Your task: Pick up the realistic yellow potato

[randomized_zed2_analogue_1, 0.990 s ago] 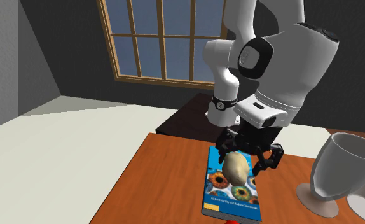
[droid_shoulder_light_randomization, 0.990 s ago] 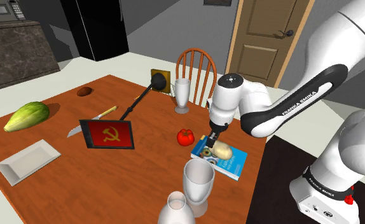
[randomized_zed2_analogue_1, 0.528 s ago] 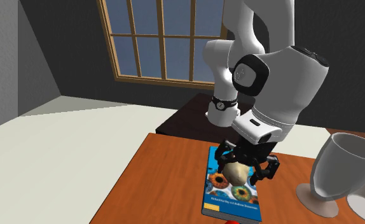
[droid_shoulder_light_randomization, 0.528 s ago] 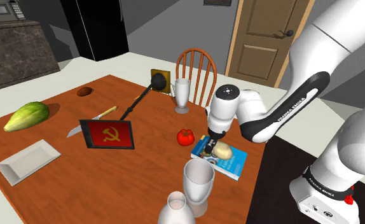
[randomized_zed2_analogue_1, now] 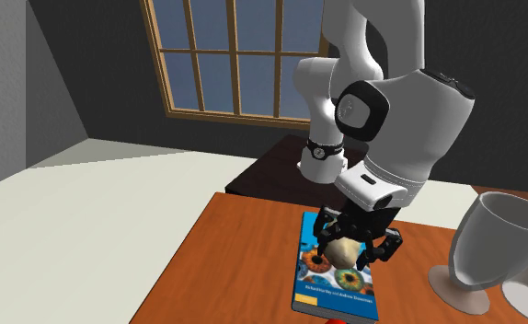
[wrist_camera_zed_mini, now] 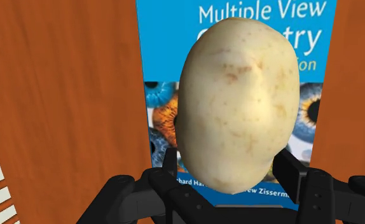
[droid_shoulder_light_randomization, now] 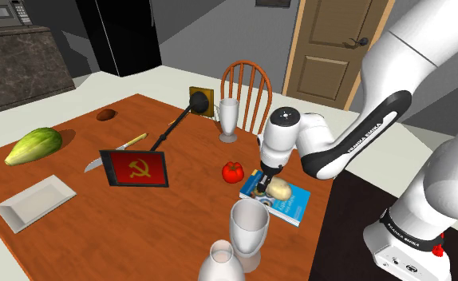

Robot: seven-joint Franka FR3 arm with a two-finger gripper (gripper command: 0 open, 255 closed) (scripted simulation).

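"Multiple View" on blue book (wrist_camera_zed_mini: 162,44), "FRANKA EMIKA" on white arm (droid_shoulder_light_randomization: 363,136), hammer-and-sickle on red panel (droid_shoulder_light_randomization: 136,168)

The arm (droid_shoulder_light_randomization: 439,172) was built of bulky, rounded white segments with dark joints, a black band (droid_shoulder_light_randomization: 361,137) lettered FRANKA EMIKA in white, a small red knob (droid_shoulder_light_randomization: 438,250) near its foot, and an all-black gripper (randomized_zed2_analogue_1: 350,250) with two blocky fingers (wrist_camera_zed_mini: 290,173).
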